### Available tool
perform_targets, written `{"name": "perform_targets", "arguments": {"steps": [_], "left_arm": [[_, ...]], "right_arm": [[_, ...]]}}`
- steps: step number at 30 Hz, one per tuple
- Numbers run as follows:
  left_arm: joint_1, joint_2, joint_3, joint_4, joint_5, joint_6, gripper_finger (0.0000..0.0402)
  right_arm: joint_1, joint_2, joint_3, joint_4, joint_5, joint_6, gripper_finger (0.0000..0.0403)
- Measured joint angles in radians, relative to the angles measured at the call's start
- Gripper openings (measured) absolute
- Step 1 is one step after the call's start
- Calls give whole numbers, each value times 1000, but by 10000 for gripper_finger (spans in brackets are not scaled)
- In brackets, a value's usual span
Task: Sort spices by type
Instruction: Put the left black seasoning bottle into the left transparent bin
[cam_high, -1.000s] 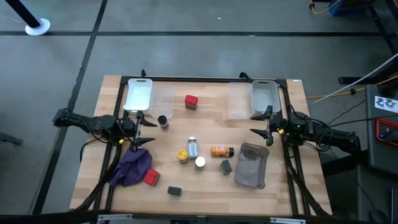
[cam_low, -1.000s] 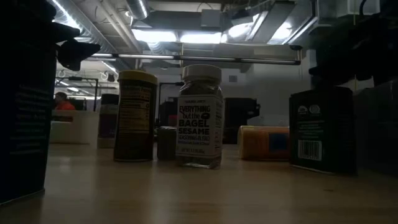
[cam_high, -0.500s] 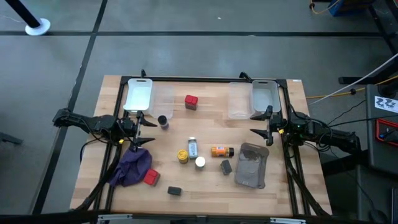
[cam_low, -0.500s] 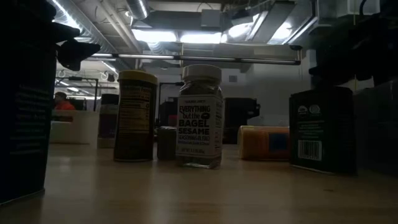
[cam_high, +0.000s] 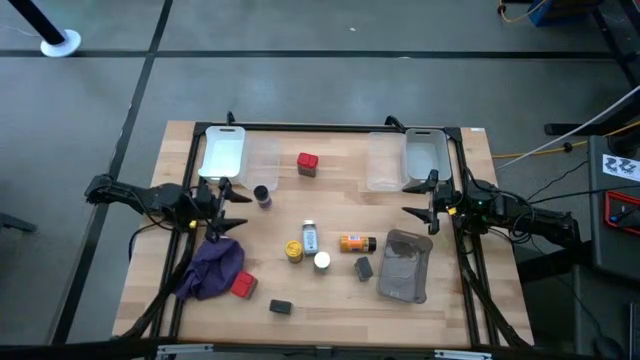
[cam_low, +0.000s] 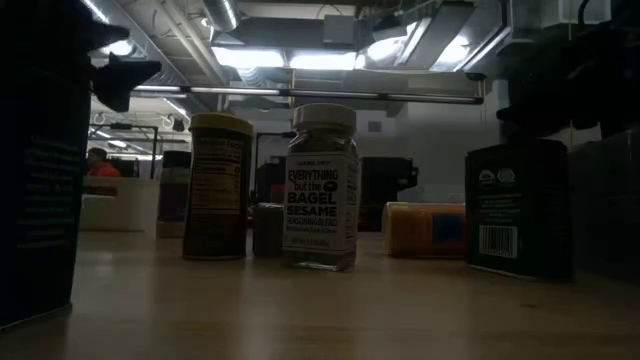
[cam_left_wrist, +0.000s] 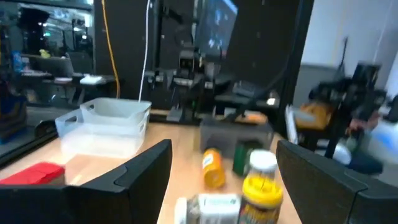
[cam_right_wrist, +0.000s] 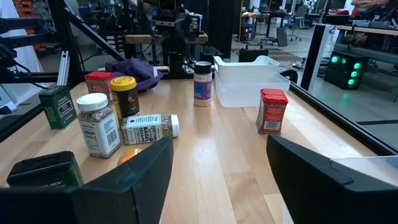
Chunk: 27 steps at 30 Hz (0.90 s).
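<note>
Your spices sit mid-frame in the high view: yellow-lidded jar (cam_high: 293, 250), lying white-capped bottle (cam_high: 309, 237), orange bottle (cam_high: 355, 243) and a grey block (cam_high: 363, 267) clustered together, one red cube (cam_high: 307, 163) above them. Your left tool (cam_high: 226, 208) hangs spread open at centre-left beside the purple cloth (cam_high: 211, 268); your right tool (cam_high: 424, 201), also open, hangs at centre-right.

High view evenly lit and sharp. Low view dim, backlit by bright ceiling strip lights (cam_low: 300, 60) at upper centre; containers mostly silhouetted. Left wrist view motion-blurred; right wrist view bright, sharp.
</note>
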Motion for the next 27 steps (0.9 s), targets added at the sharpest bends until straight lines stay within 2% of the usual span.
{"name": "perform_targets", "arguments": {"steps": [4,8,11,15,21,24,27], "left_arm": [[0,0,0,105,-36,-12,276],[0,0,0,207,-185,-11,276],[0,3,3,215,-289,-8,276],[0,57,49,215,-324,-4,276],[9,278,258,141,-364,23,276],[36,423,418,-20,-384,4,276],[74,567,589,-242,-389,-81,276]], "right_arm": [[0,0,-1,14,2,0,260],[0,0,-4,45,8,7,260],[0,0,-4,51,8,69,260],[0,0,-4,55,9,159,260],[0,0,-3,56,10,215,260],[0,0,-3,60,11,215,260],[0,0,-3,62,10,214,260]]}}
